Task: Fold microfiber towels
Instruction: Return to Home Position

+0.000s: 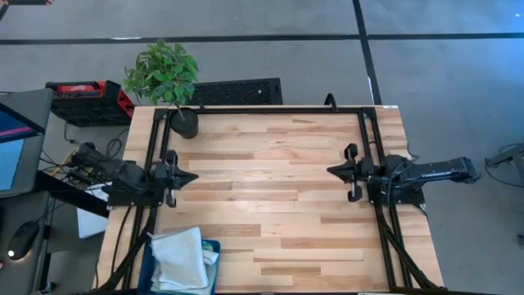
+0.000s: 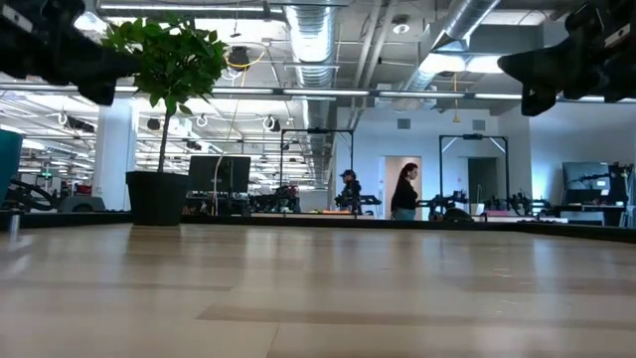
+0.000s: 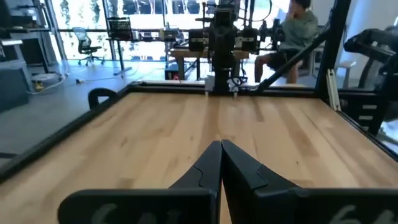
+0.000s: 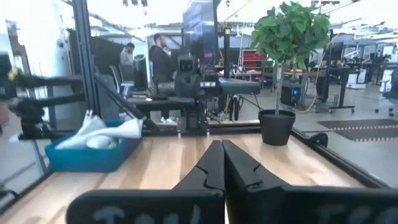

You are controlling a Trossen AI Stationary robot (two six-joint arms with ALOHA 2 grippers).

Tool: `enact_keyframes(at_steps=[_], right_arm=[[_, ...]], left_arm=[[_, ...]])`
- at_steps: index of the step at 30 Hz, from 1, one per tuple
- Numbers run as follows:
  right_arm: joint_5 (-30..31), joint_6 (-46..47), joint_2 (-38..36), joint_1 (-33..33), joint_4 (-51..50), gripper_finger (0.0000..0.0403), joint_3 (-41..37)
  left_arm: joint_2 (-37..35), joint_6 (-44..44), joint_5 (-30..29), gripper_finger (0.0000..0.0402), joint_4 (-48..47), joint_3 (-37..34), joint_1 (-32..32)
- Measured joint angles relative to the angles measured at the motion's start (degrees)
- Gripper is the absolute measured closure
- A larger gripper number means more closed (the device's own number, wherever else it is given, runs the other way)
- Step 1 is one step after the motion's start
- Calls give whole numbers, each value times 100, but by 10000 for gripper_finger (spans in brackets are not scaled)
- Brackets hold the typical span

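Left hand [image 1: 188, 176] and right hand [image 1: 334, 170] each pressed together, empty, well apart above the table [image 1: 270, 205]

We can read no text, label, brand, number or sign. Pale marks [image 4: 124, 214] on the bodies of the left gripper [image 3: 221, 146] and right gripper [image 4: 222, 144] are too blurred.

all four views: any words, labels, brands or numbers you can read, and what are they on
No text can be read in any view.
Left gripper: raised marks on its body, too blurred to read.
Right gripper: marks of the same kind, unreadable.
Screen at the high view's left edge: too small to read.
Towels and bin: no label shows.
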Motion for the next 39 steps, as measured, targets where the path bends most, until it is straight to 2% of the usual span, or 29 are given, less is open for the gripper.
enact_keyframes(at_steps=[3, 8, 13, 19, 39], right_arm=[[-16, -10, 118, 24, -21, 385, 0], [-19, -170, 246, 19, -47, 384, 0], [-7, -143, 306, 13, -167, 382, 0], [-4, -584, 306, 13, -303, 371, -2], [-5, -588, 306, 13, -301, 371, -4]], left_arm=[[6, -33, 18, 401, 586, -345, 0], [83, 540, 498, 401, 1147, -513, -4], [87, 484, 323, 401, 1139, -514, 0], [89, 299, 331, 401, 1132, -514, 0], [89, 280, 333, 401, 1119, -516, 0]])
